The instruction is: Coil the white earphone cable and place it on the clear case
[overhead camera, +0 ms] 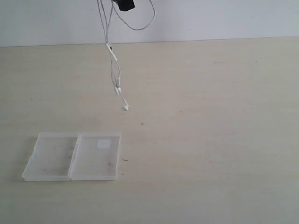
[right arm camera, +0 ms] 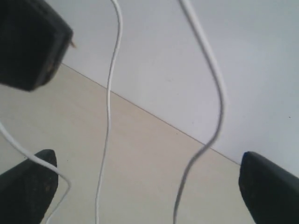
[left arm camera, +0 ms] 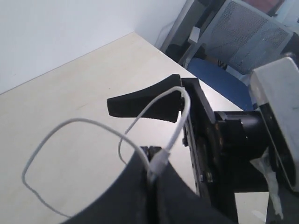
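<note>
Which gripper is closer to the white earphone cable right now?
Left. The left gripper is shut on the white earphone cable, pinching it. The right gripper is open, with loose strands hanging between its fingers, none of them clamped.

Exterior view: the white earphone cable (overhead camera: 113, 70) runs out past the top edge, where only a black tip of the left gripper (overhead camera: 124, 4) shows. Right wrist view: cable strands blurred and cut off at both ends; right gripper (right arm camera: 148, 186) jaws cropped by the frame. Left wrist view: the pinched stretch of cable is hidden between the jaws.
</note>
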Motion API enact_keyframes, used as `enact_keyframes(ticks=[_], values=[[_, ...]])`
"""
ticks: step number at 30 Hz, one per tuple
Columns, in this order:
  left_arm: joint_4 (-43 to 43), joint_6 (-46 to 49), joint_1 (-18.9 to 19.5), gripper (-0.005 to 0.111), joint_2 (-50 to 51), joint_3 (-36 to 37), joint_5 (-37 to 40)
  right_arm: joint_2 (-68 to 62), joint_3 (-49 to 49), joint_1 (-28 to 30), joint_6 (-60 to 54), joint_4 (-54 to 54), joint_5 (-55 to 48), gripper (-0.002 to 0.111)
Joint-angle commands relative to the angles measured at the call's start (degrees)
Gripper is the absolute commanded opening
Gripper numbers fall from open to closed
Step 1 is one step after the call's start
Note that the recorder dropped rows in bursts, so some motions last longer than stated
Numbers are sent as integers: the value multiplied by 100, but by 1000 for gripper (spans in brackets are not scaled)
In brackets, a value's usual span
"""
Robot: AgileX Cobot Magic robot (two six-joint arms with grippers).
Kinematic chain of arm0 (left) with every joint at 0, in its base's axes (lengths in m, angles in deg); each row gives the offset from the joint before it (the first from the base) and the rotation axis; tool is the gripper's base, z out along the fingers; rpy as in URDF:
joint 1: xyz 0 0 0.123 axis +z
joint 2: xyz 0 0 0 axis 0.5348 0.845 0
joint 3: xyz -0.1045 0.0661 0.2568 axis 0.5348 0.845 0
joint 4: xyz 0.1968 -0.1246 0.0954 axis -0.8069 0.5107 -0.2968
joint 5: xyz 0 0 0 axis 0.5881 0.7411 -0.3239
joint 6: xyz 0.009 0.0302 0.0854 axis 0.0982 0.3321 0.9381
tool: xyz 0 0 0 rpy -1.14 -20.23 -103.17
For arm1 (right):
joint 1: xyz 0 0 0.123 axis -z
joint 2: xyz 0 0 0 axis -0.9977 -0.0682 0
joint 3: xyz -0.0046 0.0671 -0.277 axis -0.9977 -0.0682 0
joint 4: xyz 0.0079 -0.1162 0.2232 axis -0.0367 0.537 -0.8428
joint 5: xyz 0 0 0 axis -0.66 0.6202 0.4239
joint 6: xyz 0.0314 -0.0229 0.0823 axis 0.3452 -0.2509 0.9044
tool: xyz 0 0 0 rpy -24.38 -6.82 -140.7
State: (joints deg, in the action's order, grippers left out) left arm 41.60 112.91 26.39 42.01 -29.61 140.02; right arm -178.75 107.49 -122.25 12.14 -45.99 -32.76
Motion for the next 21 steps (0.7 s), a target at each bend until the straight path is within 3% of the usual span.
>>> enact_keyframes(ticks=[1, 4, 12, 21], values=[[318, 392, 14, 0, 56, -40, 67, 51, -2, -6, -570, -597, 14, 105], [512, 710, 24, 0, 132, -40, 67, 61, -2, -47, -1211, -1050, -132, 105], [1285, 1564, 50, 0, 652, -40, 649, 61, -2, -47, -1499, -1036, -455, 105], [1801, 1819, 601, 0, 754, -40, 908, 61, -2, 19, -1534, -865, -524, 105]])
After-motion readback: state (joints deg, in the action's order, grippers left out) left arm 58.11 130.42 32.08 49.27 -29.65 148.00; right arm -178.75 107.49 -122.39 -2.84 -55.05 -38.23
